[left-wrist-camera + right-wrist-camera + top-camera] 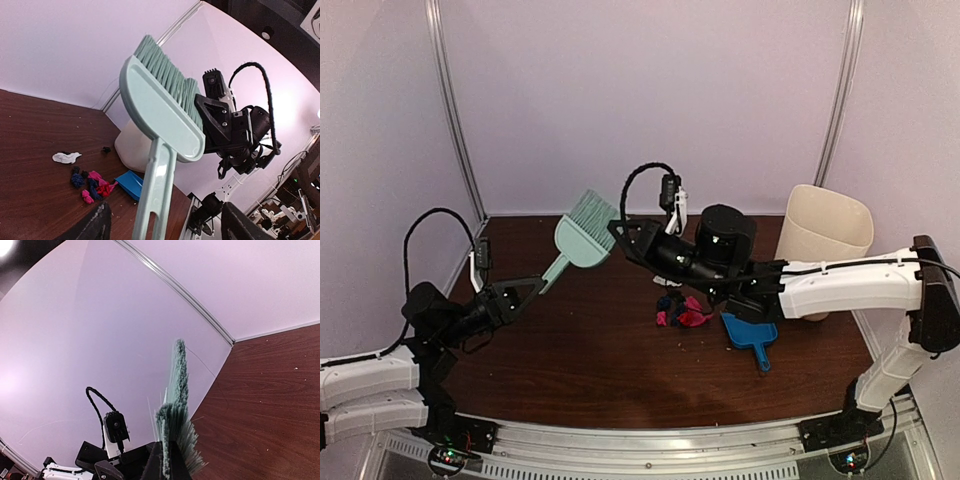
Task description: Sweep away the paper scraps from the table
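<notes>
The paper scraps [680,310], pink, dark blue and black, lie bunched on the table [590,350] right of centre. In the left wrist view the scraps [92,185] lie with a white bit [66,157] beside them. A mint-green brush [582,235] hangs in the air over the back left. My right gripper [618,232] is shut on its bristles [177,390], which sit between the fingers [161,465]. My left gripper [533,286] is open, with the brush handle [152,200] between its spread fingers [95,225], apart from both.
A blue dustpan [750,335] lies on the table right of the scraps, under the right arm. A beige bin [825,235] stands at the back right. A silver rail [670,435] runs along the front edge. Pale walls close in the back and sides.
</notes>
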`<state>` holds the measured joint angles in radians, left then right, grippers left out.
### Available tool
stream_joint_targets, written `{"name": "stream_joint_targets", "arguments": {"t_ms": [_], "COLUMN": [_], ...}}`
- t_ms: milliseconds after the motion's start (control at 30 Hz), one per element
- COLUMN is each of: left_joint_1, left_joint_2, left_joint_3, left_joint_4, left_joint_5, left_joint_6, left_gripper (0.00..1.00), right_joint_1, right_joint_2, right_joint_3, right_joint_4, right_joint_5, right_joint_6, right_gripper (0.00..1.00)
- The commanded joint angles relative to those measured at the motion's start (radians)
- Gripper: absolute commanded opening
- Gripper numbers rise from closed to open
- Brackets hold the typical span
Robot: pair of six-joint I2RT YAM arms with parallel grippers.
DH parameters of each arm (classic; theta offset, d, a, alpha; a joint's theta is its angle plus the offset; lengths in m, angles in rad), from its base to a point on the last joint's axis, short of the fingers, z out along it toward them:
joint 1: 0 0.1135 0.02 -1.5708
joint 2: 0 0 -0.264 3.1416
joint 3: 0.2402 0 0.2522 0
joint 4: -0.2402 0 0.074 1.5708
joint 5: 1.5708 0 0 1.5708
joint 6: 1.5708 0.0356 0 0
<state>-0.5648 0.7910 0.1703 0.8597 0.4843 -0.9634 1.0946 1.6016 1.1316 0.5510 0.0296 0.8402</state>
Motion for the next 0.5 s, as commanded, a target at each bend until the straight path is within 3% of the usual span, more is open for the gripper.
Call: {"name": "stream_joint_targets", "arguments": {"t_ms": [0,467], "left_joint_1": [-0.004,-0.005], "left_joint_2": [-0.041,-0.139], "left_joint_3": [-0.015,-0.07], "left_joint_4": [0.145,0.188], "left_joint_5": [0.092,0.088], "left_joint_6": [-0.093,-0.22], "left_gripper": [0.76,0.66], "right_joint_1": [0.031,0.102], "right_joint_2": [0.013,0.051], "right_joint_3": [0.012,0.003], "right_joint_4": [0.091,0.242], "right_joint_5": [0.017,0.061], "right_joint_6": [-0.025,-0.083], "right_gripper": [0.0,0.0]}}
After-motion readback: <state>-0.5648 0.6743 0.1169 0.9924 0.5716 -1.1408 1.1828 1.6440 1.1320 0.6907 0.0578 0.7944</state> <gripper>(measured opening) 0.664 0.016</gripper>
